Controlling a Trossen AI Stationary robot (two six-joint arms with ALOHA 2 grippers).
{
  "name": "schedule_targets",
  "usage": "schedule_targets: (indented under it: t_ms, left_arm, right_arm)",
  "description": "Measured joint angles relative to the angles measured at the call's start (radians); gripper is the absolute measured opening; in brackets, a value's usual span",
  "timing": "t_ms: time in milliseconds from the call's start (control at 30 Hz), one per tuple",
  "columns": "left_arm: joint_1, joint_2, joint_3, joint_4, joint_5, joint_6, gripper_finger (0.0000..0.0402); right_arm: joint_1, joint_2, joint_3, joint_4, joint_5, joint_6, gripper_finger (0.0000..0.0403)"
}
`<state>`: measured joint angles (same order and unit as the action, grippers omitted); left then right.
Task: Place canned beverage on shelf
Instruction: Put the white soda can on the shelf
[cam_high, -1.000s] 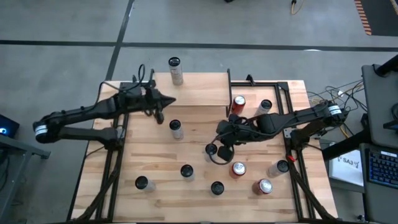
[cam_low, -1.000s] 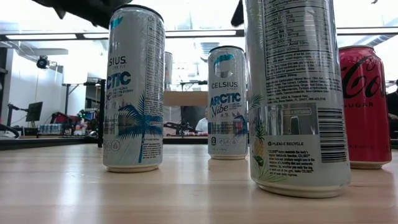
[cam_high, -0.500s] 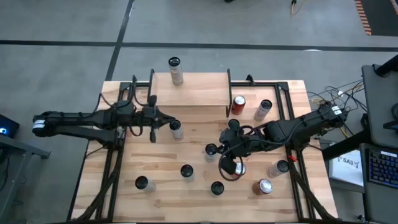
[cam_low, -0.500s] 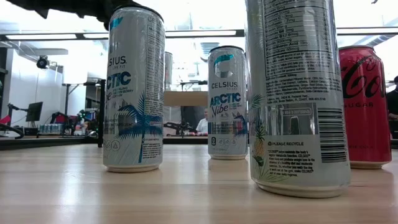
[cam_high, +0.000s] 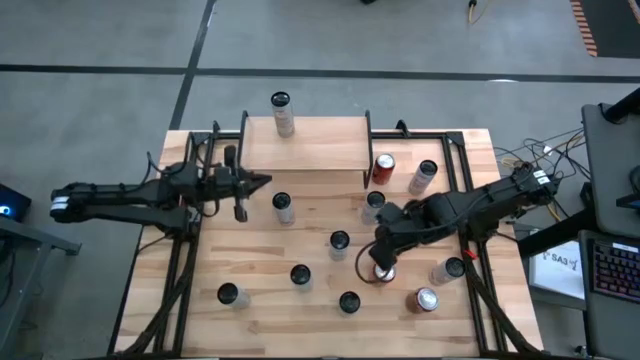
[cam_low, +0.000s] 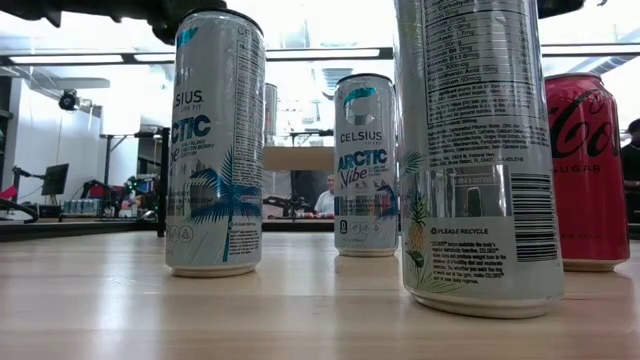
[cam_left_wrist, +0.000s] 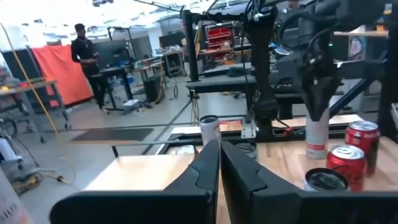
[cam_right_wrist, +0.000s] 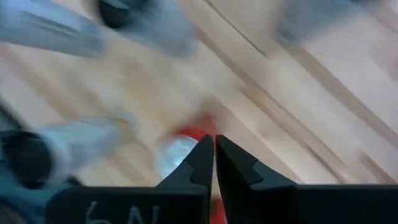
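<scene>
- Left gripper (cam_high: 268, 180), fingers pressed together and empty, hangs at frame left just below the shelf (cam_high: 320, 140).
- Right gripper (cam_high: 378, 262), likewise closed on nothing, points down over a red can (cam_high: 381, 272) at lower centre-right.
- One can (cam_high: 283, 113) stands on the shelf; eleven stand on the table (cam_high: 250, 260).

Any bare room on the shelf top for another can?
Yes. The light wooden shelf top is bare except one slim white can at its far-left corner. Crowded: the table's near right, around the red cans.
</scene>
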<state>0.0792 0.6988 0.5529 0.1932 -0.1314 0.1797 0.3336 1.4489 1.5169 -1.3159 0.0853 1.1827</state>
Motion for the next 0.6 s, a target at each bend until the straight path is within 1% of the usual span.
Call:
schedule_targets:
  t_ms: [67, 133, 267, 367, 467, 600]
  left_arm:
    - [0.000, 0.009, 0.009, 0.002, 0.000, 0.022, 0.0000]
    - [0.000, 0.019, 0.021, 0.001, -0.001, 0.049, 0.0000]
    - [0.000, 0.046, 0.059, 0.007, -0.001, 0.110, 0.0000]
    - [0.000, 0.071, 0.088, 0.005, -0.002, 0.149, 0.0000]
    - [0.000, 0.100, 0.118, 0.005, -0.002, 0.178, 0.0000]
    - [0.001, 0.143, 0.150, 0.001, -0.002, 0.220, 0.0000]
  right_arm:
    - [0.000, 0.001, 0.000, -0.074, -0.007, 0.048, 0.0009]
    - [0.000, 0.001, 0.000, -0.107, -0.015, 0.073, 0.0009]
    - [-0.003, 0.001, 0.000, -0.107, -0.001, 0.059, 0.0009]
    - [-0.020, 0.000, 0.000, -0.107, 0.016, 0.086, 0.0013]
    - [-0.044, 0.000, 0.000, -0.107, 0.021, 0.080, 0.0033]
    - [-0.071, 0.000, 0.000, -0.108, 0.021, 0.066, 0.0084]
